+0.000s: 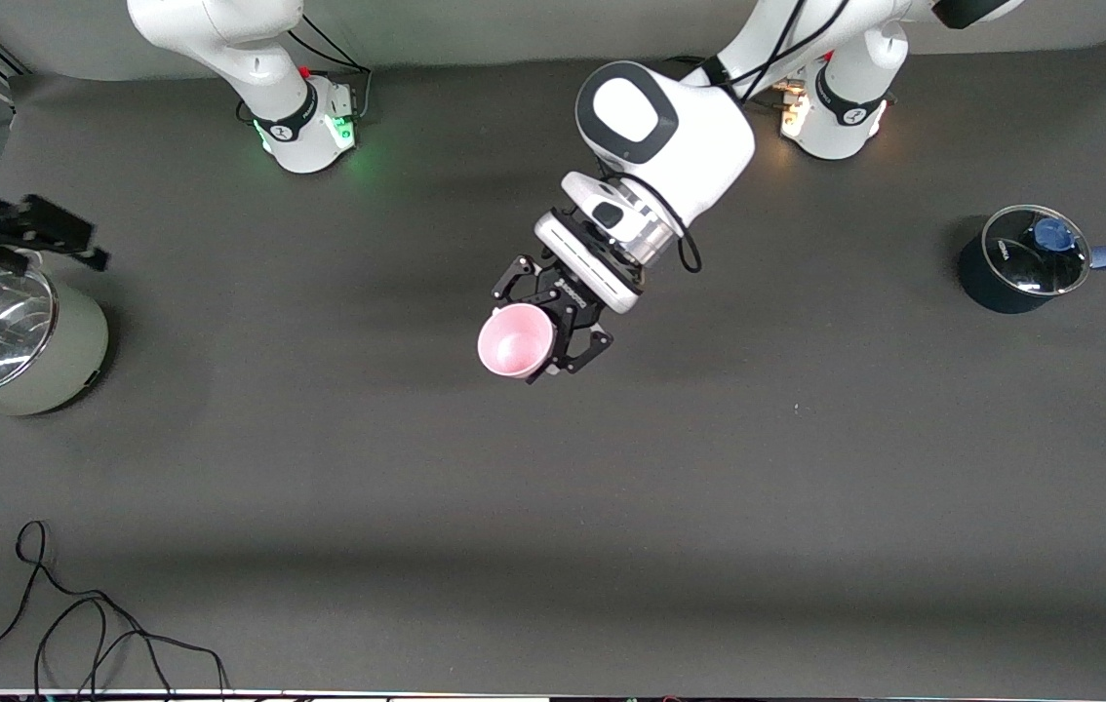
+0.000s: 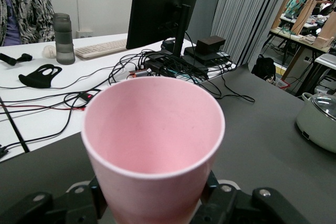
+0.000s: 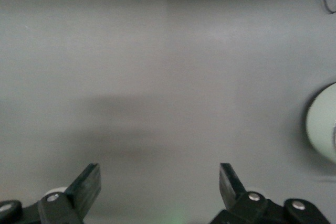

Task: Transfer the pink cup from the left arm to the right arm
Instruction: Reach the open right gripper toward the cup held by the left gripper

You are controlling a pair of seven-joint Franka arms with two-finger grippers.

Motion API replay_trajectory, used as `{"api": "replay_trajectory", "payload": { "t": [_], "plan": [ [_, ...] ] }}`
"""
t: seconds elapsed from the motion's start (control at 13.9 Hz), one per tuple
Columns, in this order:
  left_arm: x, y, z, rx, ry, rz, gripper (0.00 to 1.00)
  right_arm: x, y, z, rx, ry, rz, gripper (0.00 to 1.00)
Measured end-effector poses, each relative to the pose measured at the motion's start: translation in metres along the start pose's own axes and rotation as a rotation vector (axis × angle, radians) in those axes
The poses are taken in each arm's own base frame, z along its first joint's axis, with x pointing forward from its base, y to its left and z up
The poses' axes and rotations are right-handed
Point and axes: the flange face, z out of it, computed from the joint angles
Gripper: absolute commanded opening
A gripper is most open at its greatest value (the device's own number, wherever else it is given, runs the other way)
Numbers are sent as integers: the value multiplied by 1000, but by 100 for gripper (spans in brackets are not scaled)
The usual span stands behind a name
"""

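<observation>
Front view: at the frame's centre the left end effector (image 1: 550,327) is clamped on the small pale-pink tapered plastic cup (image 1: 515,340), held up over the middle of the dark tabletop (image 1: 709,487). The right end effector (image 1: 36,234) hangs at the left edge, above the pale-green lidded pot (image 1: 12,346).

Left wrist view: the pink cup (image 2: 153,145) fills the lower centre, pinched between the black fingers (image 2: 79,203).

Right wrist view: the right end effector (image 3: 160,190), at the bottom of the frame, is spread wide with nothing in it.

Judgement: the cup is being presented for handover. Next the right arm must reach the cup and grip it before the left lets go.
</observation>
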Motion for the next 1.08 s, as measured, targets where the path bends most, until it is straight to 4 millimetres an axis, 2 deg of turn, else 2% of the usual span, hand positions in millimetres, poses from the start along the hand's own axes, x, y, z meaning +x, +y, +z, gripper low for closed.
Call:
{"api": "replay_trajectory", "payload": {
  "t": [0.22,0.58,0.86,1.08],
  "plan": [
    [0,-4,1,8,1,-2,14,-13,-66,-4,64,-7,26,100],
    [0,-8,2,16,1,-5,14,-32,-141,7,110,-42,-12,100],
    [3,-9,1,21,8,-7,14,-23,-203,9,185,-2,103,100],
    [3,-9,1,22,8,-7,14,-14,-255,30,207,26,168,100]
  ]
}}
